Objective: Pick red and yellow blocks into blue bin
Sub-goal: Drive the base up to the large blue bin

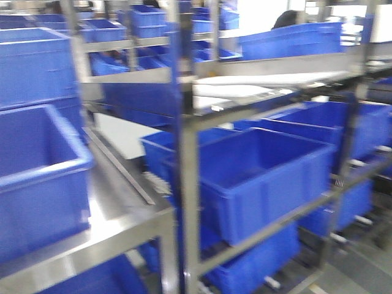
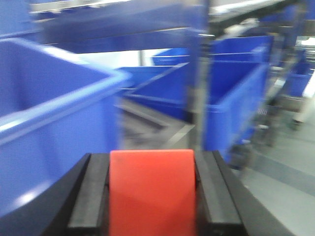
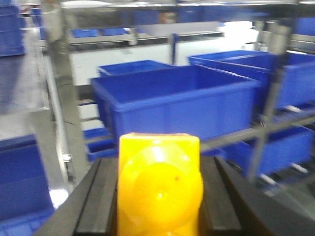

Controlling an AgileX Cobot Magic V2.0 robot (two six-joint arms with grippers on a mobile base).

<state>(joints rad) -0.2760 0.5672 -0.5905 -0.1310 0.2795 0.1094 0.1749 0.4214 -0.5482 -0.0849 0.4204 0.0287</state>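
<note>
In the left wrist view the red block (image 2: 151, 191) fills the gap between two black fingers, with my left gripper (image 2: 151, 158) shut on it. My right gripper (image 3: 158, 164) is shut on the yellow block (image 3: 158, 187), one round stud facing the camera. A blue bin (image 3: 177, 101) with slanted walls and a thick rim sits on a rack shelf ahead of the right gripper, at some distance. The front view shows that blue bin (image 1: 263, 177) at the centre. Neither gripper shows in the front view. All views are blurred.
A tall blue crate (image 1: 37, 177) stands on a steel shelf at the left, close to the left gripper (image 2: 49, 123). Steel rack posts (image 1: 187, 153) stand in front of the bins. Several more blue bins (image 1: 343, 122) fill the shelves behind, below and to the right.
</note>
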